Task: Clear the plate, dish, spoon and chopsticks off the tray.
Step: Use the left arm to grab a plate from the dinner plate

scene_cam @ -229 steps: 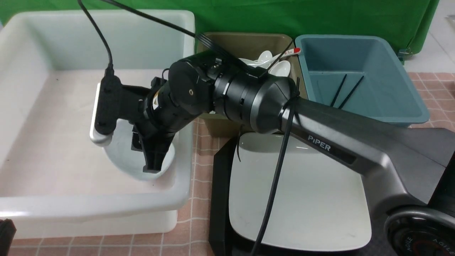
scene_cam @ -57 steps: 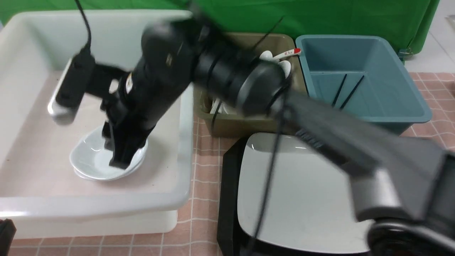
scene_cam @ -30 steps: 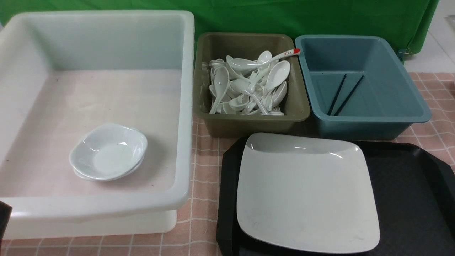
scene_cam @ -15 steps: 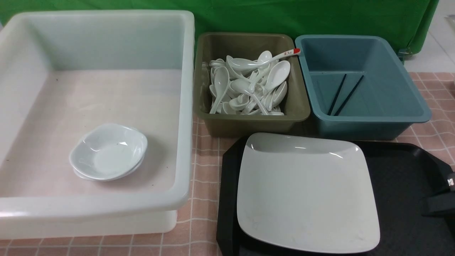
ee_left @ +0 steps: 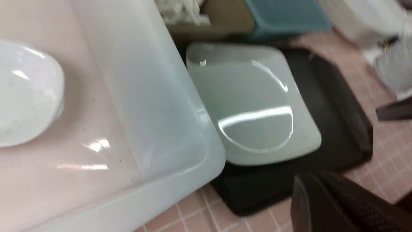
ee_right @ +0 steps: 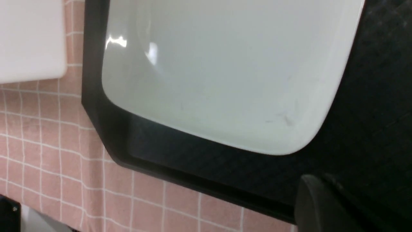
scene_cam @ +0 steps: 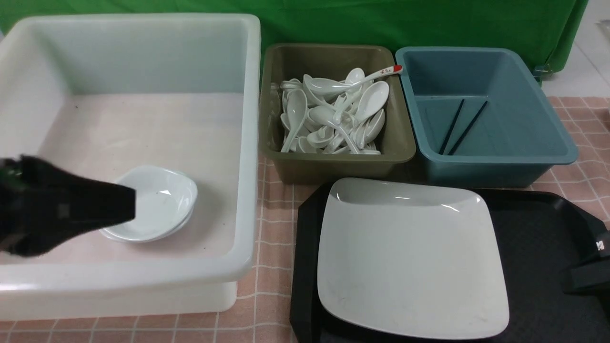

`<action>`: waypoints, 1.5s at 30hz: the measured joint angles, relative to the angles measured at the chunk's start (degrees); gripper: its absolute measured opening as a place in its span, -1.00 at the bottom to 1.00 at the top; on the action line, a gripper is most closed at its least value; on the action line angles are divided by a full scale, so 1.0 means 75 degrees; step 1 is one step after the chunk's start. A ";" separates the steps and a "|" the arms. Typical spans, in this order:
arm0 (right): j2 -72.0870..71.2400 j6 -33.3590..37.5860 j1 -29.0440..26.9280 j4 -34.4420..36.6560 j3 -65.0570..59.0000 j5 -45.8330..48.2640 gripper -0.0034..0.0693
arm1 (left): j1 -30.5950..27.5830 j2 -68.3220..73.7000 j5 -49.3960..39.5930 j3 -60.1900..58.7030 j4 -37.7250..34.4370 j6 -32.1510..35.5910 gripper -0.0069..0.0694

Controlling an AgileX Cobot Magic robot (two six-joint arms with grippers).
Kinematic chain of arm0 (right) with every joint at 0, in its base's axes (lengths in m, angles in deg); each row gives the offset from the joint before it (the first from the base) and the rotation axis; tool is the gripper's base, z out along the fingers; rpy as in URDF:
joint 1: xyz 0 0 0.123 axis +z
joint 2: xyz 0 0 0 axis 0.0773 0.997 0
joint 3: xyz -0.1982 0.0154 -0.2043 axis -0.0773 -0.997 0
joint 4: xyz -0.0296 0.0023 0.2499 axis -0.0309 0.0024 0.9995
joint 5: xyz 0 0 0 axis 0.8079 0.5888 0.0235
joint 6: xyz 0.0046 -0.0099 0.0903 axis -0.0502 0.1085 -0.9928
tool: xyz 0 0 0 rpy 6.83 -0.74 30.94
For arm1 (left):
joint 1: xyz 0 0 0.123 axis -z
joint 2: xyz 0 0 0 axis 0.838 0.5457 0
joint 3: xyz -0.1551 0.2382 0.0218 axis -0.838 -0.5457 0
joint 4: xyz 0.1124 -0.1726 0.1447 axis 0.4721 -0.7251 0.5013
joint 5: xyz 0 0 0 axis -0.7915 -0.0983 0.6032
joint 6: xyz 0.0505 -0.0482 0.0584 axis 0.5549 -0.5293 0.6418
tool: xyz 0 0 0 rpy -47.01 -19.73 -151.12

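White square plate (scene_cam: 410, 257) lies flat on the black tray (scene_cam: 538, 238), on its left half. The right half of the tray is bare textured plastic. In the right wrist view, the plate's (ee_right: 225, 71) rounded corner sits just inside the tray's (ee_right: 106, 129) cut-off corner.

Bins behind the tray, front view:
- Olive bin (scene_cam: 333, 164), directly behind the tray: heap of white spoons (scene_cam: 333, 119). One red-tipped spoon (scene_cam: 376, 74) lies across the top, its handle over the right rim. Cannot tell the task's spoon from the others.
- Blue bin (scene_cam: 548, 128), right of the olive one, rims touching: chopsticks (scene_cam: 452, 126) lie on its floor, side by side and slightly splayed.
- White tub (scene_cam: 248, 143), left of the tray and apart from it: two small white dishes (scene_cam: 162, 200) stacked on its floor, near the front.

Left arm (scene_cam: 62, 209) enters from the left edge, blurred, over the tub. Its tip overlaps the left side of the stacked dishes in the front view; cannot tell whether it touches them. Left jaws are closed.

Right arm (scene_cam: 591, 274) shows only as a dark part at the right edge, over the tray's right rim. Right jaws are closed, well apart from the plate.

Pink checked cloth (scene_cam: 271, 214) covers the surface under everything.
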 joint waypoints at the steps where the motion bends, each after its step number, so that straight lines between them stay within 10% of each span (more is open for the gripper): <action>1: -0.0075 0.0007 0.0000 0.0000 0.0000 0.0047 -0.82 | 0.0049 0.0440 -0.0190 0.0275 -0.0040 0.0054 -0.81; 9: -0.1363 0.0003 0.0000 -0.0131 0.0000 0.0222 -0.82 | 0.2199 0.2548 -0.0106 0.1597 0.0088 -0.0451 -0.81; 19: -0.1938 -0.0029 0.0000 -0.0190 0.0000 0.0183 -0.82 | 0.5861 0.4931 0.0533 0.2636 0.3667 -0.4169 -0.34; 30: -0.1938 -0.0029 0.0359 -0.0208 0.0000 -0.0046 -0.81 | 0.6394 0.6479 0.1119 0.2750 0.4169 -0.4936 0.51; 45: -0.1938 -0.0029 0.0437 -0.0253 0.0000 -0.0214 -0.79 | 0.6213 0.7151 0.1625 0.2796 0.4366 -0.5305 0.60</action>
